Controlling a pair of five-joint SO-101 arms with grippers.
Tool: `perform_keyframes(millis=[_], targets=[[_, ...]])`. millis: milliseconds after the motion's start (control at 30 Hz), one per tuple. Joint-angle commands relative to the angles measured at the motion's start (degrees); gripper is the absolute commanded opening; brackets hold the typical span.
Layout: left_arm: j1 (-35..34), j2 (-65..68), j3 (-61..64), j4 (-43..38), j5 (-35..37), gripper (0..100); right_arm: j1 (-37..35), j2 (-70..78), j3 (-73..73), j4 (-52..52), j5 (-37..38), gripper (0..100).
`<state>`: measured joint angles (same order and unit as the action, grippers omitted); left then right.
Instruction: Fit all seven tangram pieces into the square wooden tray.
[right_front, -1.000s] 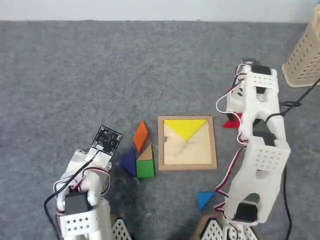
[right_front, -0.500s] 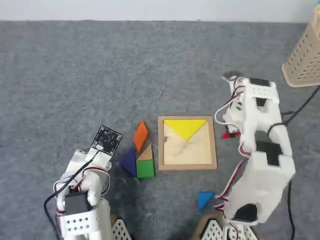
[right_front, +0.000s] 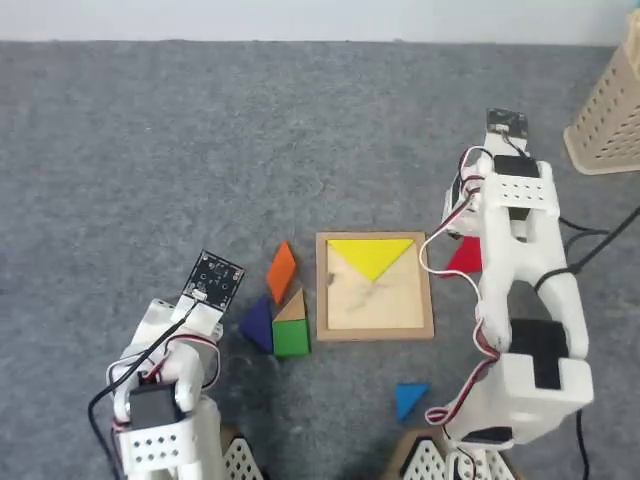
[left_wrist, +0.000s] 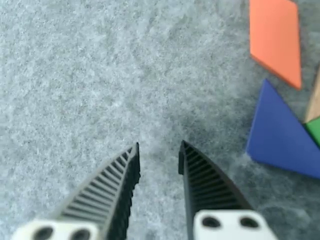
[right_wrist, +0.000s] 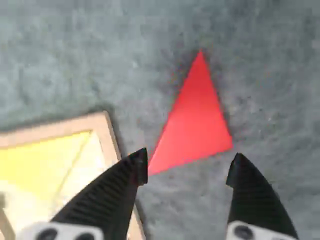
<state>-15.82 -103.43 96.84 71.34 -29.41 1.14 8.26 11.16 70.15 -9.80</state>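
Your right arm (right_front: 520, 260) has lifted its claw a little in the last second, while the left arm (right_front: 165, 400) hasn't budged. You've got the right claw (right_wrist: 190, 167) spread wide over the red triangle (right_wrist: 195, 120), which lies on the bench just outside the tray (right_front: 430, 290), toward the right edge — nothing pinched yet. Your left claw (left_wrist: 159, 152) is parted a little, empty, near the dark blue triangle (left_wrist: 280, 135). Only the yellow triangle (right_front: 371, 255) sits in the tray. I'd judge one of seven done — the red and dark blue ones, orange parallelogram (right_front: 282, 270), green piece (right_front: 291, 340), tan triangle (right_front: 292, 306) and light blue triangle (right_front: 408, 398) remain outside.
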Motion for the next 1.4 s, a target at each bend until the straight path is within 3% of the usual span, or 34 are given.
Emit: perform_keyframes(millis=[0,333,433,533,700,900,1100,1367], targets=[[-0.09,-1.32,-0.31,-0.18,-0.53,12,-0.4,4.0,-1.76,-1.01,-4.57,30.1],[-0.18,-1.32,-0.31,-0.18,-0.53,12,2.15,14.99,-6.77,-1.19,-4.92,31.1],[-0.18,-1.32,-0.31,-0.18,-0.53,12,2.51,16.22,-8.09,-0.92,-3.6,25.0],[-0.18,-1.32,-0.31,-0.18,-0.53,12,2.15,16.4,-8.09,-1.36,2.29,20.1],[-0.18,-1.32,-0.31,-0.18,-0.53,12,3.74,15.16,-11.25,4.26,11.16,22.1],[-0.18,-1.32,-0.31,-0.18,-0.53,12,5.85,11.56,-18.64,13.58,15.82,31.9],[-0.18,-1.32,-0.31,-0.18,-0.53,12,5.85,12.09,-20.57,11.38,21.1,32.4],[-0.09,-1.32,-0.31,-0.18,-0.53,12,5.76,22.37,-20.75,8.04,21.27,32.4]])
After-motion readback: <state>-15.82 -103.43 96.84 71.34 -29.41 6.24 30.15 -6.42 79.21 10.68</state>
